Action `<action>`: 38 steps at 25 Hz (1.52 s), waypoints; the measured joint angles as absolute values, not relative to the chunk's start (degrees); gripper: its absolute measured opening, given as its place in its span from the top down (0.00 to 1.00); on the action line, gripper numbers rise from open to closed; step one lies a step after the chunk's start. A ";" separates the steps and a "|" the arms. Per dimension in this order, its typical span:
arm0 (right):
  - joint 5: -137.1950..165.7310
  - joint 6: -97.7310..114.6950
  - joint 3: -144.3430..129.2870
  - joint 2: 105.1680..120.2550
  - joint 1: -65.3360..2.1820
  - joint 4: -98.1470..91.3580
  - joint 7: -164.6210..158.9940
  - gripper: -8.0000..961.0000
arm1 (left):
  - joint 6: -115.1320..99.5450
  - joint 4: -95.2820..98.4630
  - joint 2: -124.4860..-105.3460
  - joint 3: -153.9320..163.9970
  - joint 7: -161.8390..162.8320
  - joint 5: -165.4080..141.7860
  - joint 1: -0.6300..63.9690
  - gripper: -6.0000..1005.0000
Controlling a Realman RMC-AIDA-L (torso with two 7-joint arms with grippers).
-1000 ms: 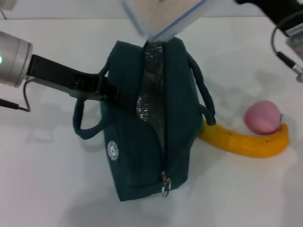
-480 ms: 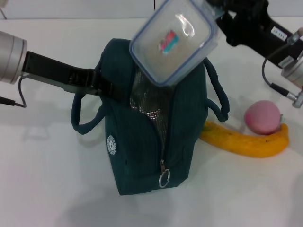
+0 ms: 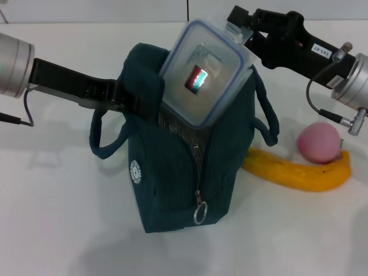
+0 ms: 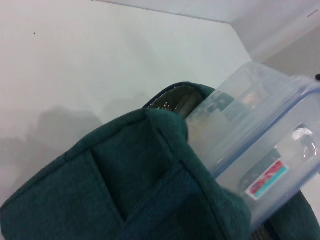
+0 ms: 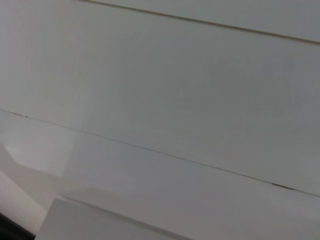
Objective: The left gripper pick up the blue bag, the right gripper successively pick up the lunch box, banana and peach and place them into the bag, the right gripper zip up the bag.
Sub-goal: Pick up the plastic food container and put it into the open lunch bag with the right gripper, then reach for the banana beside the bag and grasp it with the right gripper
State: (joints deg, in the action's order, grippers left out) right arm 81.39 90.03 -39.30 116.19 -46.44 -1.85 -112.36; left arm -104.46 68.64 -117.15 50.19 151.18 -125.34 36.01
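Item 1: dark teal-blue fabric tote bag (image 3: pixel 190 167), standing on the white table (image 3: pixel 57 218), zip open along the top, silver lining showing. The left gripper (image 3: pixel 123 102) is clamped on the bag's upper side wall, holding the mouth up for you.

Item 2: clear rectangular plastic lunch box with a blue-rimmed lid (image 3: pixel 202 72), tilted, its lower end just inside the bag's mouth and the rest above it. The right gripper (image 3: pixel 241 31) grips its upper end.

Item 3: yellow curved banana (image 3: pixel 299 171) and round pink peach (image 3: pixel 318 142), touching, on the table just beside the bag.

Risks, as judged: the box sits skewed across a narrow opening. If you push down, its corner may catch the fabric lip or lining and tip the bag. If you release now, it may slide out.
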 joint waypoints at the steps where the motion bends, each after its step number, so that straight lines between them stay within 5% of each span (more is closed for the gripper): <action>1: 81.39 89.98 -39.30 116.19 -46.48 -1.96 -112.64 0.78 | -104.46 68.64 -117.16 50.19 151.17 -125.33 36.01 0.96; 9: 81.37 90.05 -39.85 115.95 -46.31 -5.32 -114.32 0.77 | -104.38 68.64 -117.57 50.01 150.55 -125.33 35.90 0.96; 14: 81.40 89.33 -46.09 115.12 -43.85 -16.42 -114.29 0.57 | -104.32 68.64 -117.68 49.93 150.26 -125.26 35.54 0.96; 17: 82.86 86.48 -53.96 113.14 -41.38 -27.04 -113.77 0.43 | -104.30 68.63 -117.75 49.93 150.26 -125.26 35.53 0.96; 23: 100.30 87.47 -60.23 106.45 -42.54 -42.14 -115.25 0.08 | -104.30 68.42 -117.66 50.17 150.26 -125.29 35.41 0.96; 26: 112.13 92.75 -60.30 105.45 -44.93 -48.72 -118.92 0.08 | -104.31 68.16 -117.55 50.15 150.26 -125.31 35.41 0.96; 29: 124.72 97.70 -61.00 106.82 -47.42 -56.42 -122.65 0.08 | -104.35 68.02 -117.46 50.18 150.27 -125.33 35.44 0.96; 35: 146.36 101.80 -65.59 114.00 -54.14 -63.46 -128.80 0.08 | -104.41 67.93 -117.32 50.19 150.30 -125.34 35.68 0.96; 38: 149.36 101.07 -69.73 115.92 -56.23 -61.99 -130.13 0.08 | -104.41 67.64 -117.40 50.18 150.30 -125.32 35.99 0.96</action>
State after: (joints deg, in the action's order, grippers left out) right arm 149.36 101.07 -69.73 115.92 -56.23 -61.99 -130.13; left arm -104.41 67.64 -117.40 50.18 150.30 -125.32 35.99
